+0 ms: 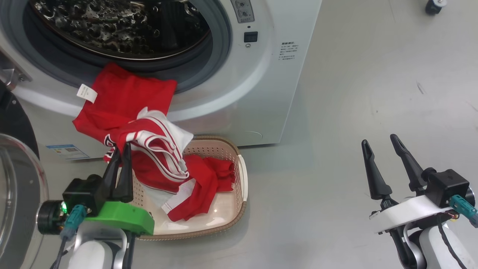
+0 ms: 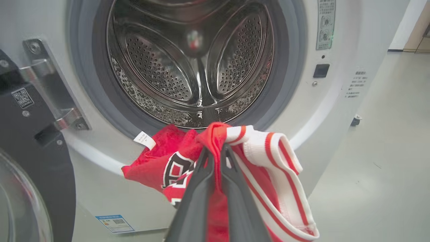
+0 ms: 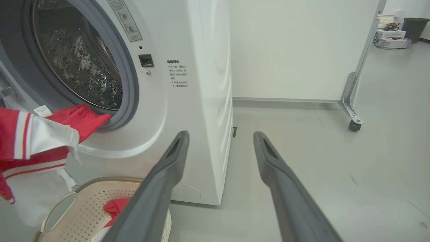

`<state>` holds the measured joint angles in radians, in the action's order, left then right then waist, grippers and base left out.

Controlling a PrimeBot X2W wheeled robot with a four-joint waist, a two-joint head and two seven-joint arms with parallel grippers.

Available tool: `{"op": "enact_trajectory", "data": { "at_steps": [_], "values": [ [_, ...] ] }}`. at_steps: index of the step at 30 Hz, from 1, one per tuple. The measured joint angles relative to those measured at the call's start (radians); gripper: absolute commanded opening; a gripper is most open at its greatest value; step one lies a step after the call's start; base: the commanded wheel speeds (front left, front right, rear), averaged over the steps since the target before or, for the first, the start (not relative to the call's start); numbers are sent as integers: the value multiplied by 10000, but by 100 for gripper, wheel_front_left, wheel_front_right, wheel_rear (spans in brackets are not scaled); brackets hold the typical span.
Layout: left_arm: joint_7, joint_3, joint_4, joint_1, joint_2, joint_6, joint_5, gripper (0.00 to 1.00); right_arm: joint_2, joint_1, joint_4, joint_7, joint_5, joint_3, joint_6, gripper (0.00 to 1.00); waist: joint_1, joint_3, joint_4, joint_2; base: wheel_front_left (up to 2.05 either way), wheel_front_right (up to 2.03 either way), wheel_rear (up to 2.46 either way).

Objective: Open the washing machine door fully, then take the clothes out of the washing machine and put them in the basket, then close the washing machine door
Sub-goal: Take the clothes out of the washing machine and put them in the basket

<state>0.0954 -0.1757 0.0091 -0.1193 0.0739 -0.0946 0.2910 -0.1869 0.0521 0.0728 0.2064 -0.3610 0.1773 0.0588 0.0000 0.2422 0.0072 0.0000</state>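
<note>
Washer (image 1: 269, 74): one, door (image 1: 16, 119) open
Basket (image 1: 242, 175): one, on floor (image 1: 373, 74) before washer
Jerseys (image 1: 123, 101): two; one hangs from drum (image 1: 123, 30) mouth, one lies in basket
Left gripper (image 1: 122, 147): clamped on hanging jersey
Right gripper (image 1: 379, 139): apart, empty

The basket (image 1: 242, 175) sits on the floor (image 1: 354, 93), close against the front of the washing machine (image 1: 261, 93). Above and behind the basket the drum (image 1: 119, 26) is exposed, and a red jersey (image 1: 127, 108) (white tag showing) hangs from its lip down toward the basket. The left hand (image 1: 121, 149), at the basket's left edge, is pinched tight on this jersey's fabric. More red clothes (image 1: 209, 175) lie inside the basket. Left of the basket stands the washing machine door (image 1: 18, 186), swung open. The right hand (image 1: 379, 141) hovers well to the basket's right, fingers spread, holding nothing.
</note>
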Motion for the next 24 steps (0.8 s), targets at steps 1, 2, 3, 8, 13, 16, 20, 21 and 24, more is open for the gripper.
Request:
{"op": "enact_trajectory", "data": {
  "at_steps": [1, 2, 3, 8, 13, 16, 20, 21, 24],
  "values": [
    [-69, -25, 98, 34, -4, 25, 40, 0, 4, 0, -46, -21, 0, 19, 2, 100, 0, 40, -28, 0, 0, 0, 0],
    [-115, -40, 198, 48, -10, 31, 96, 0, 12, 1, -81, -69, 0, 36, 2, 100, 0, 81, -59, 0, 0, 0, 0],
    [-148, -48, 303, 58, -12, 33, 117, 0, 23, 2, -105, -77, 0, 54, 4, 100, 0, 124, -94, 0, 0, 0, 0],
    [-343, -259, 961, 58, -33, 219, 351, 0, 40, 12, -219, -169, -2, 201, 13, 100, 0, 375, -277, 0, 0, 0, 0],
    [-426, -307, 1751, 32, -59, 297, 439, 0, 56, 91, -351, -178, -4, 249, 35, 100, -1, 637, -506, 0, 0, 0, 0],
    [-600, -343, 2234, -92, -86, 295, 500, 0, 54, 176, -405, -178, -10, 261, 107, 100, -1, 815, -638, 0, 0, 0, 0],
    [-746, -349, 2941, -474, -117, 295, 527, 0, 59, 294, -504, -178, -31, 270, 111, 100, 0, 1071, -821, 0, 0, 0, 0],
    [-777, -349, 3110, -591, -127, 297, 527, 0, 61, 317, -512, -178, -44, 268, 117, 100, -1, 1138, -867, 0, 0, 0, 0],
    [-867, -330, 3829, -1111, -165, 295, 541, 0, 69, 479, -554, -178, -71, 267, 123, 100, 0, 1411, -1061, 0, 0, 0, 0]
  ]
}}
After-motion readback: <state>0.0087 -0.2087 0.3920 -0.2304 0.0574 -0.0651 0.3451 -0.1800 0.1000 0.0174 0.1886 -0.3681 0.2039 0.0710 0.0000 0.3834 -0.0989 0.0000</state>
